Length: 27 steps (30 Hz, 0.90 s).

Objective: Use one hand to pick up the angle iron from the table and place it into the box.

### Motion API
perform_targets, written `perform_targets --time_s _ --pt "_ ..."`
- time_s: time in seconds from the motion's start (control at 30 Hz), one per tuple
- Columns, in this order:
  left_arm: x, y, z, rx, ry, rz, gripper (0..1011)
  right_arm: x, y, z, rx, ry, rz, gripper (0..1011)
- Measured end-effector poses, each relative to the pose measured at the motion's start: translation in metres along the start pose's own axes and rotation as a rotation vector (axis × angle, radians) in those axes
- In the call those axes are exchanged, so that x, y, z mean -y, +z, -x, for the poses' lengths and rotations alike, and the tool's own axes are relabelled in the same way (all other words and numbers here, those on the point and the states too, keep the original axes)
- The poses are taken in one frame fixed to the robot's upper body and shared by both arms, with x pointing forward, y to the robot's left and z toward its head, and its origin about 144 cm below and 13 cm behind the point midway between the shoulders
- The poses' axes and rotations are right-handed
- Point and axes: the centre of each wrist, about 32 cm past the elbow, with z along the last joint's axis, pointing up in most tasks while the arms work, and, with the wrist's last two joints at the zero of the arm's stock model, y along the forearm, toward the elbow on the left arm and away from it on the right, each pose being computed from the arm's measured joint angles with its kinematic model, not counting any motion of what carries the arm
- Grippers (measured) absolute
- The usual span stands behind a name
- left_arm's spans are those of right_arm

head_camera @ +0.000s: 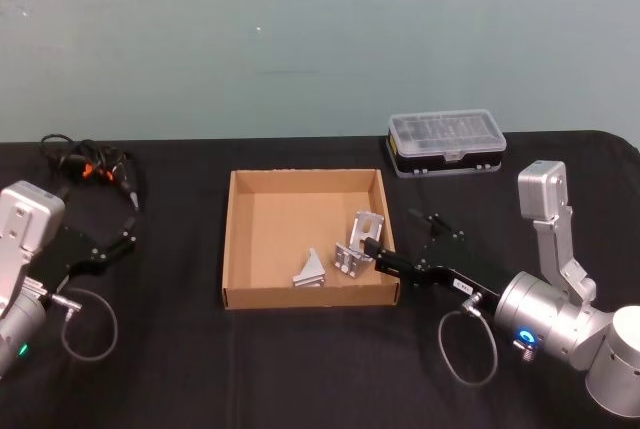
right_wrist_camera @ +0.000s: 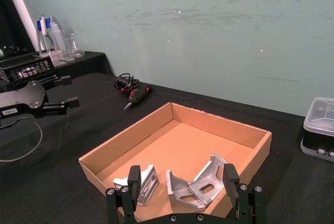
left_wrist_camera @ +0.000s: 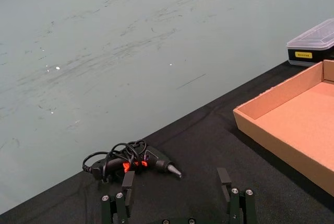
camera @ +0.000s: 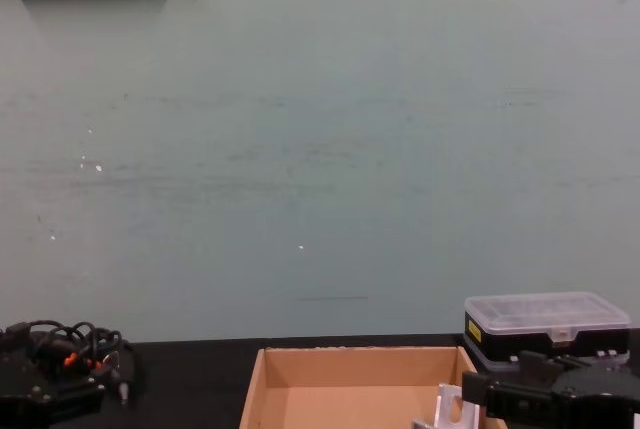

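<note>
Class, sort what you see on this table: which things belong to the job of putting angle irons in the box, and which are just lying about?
Part of the job:
- angle irons, lying in the box
- cardboard box
- right gripper, open at the box's right wall
- black table

Just lying about:
- organiser case, behind the box
- corded tool, far left
- left gripper, open, idle at left

Three silvery angle irons (head_camera: 345, 256) lie inside the brown cardboard box (head_camera: 240, 239).

Our right arm (head_camera: 560, 324) is silver-grey with a glowing blue ring, a looped grey cable and a black gripper (head_camera: 372, 254) with screw-studded fingers (right_wrist_camera: 134, 178). Our left arm (head_camera: 25, 249) matches, lit green, black gripper (head_camera: 122, 239).
</note>
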Motion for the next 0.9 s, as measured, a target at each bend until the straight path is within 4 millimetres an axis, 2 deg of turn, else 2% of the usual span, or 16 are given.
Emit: perform_targets --time_s 0.9 --pt "0.0 0.0 0.0 0.0 0.0 0.0 1000 0.0 0.0 0.0 0.0 0.0 0.0 1002"
